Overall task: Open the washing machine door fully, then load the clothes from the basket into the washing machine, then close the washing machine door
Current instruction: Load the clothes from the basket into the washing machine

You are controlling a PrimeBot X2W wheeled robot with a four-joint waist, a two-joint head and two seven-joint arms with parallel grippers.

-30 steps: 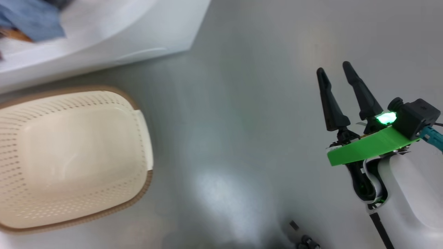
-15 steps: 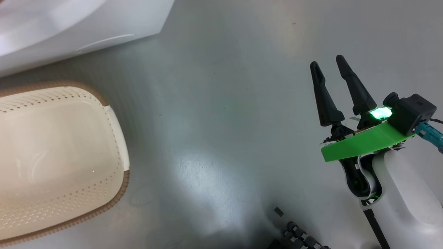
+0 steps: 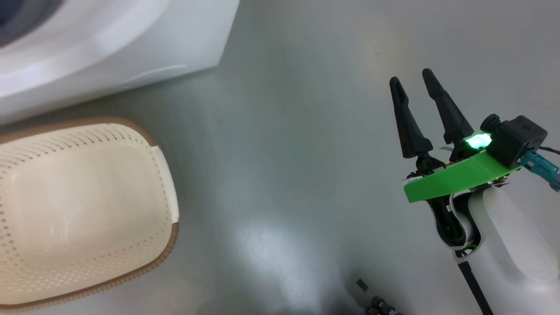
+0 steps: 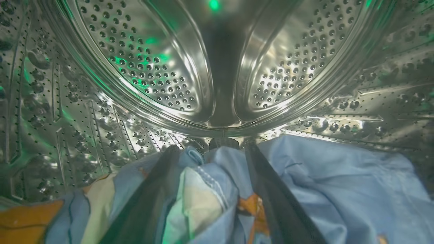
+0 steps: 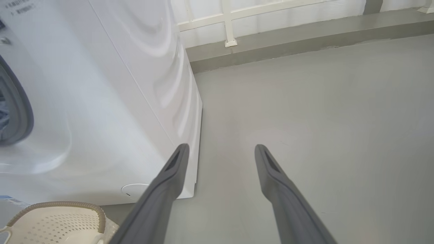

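My left gripper is deep inside the washing machine's steel drum. Its fingers stand open, spread over the clothes, a light blue heap with cream and orange parts on the drum floor. A fold of the cloth lies loose between the fingers. The white washing machine fills the head view's upper left, and its grey gasket shows in the right wrist view. The basket stands empty before it. My right gripper hangs open over bare floor, with nothing between its fingers. The washing machine door is out of view.
Grey floor stretches right of the machine and the basket. A low grey ledge with white railing runs along the back wall. Dark parts of my own base show at the head view's bottom edge.
The head view has shifted. Blue cloth seen at the machine's mouth a second ago is gone from that view. My right gripper has kept its place and stayed open.
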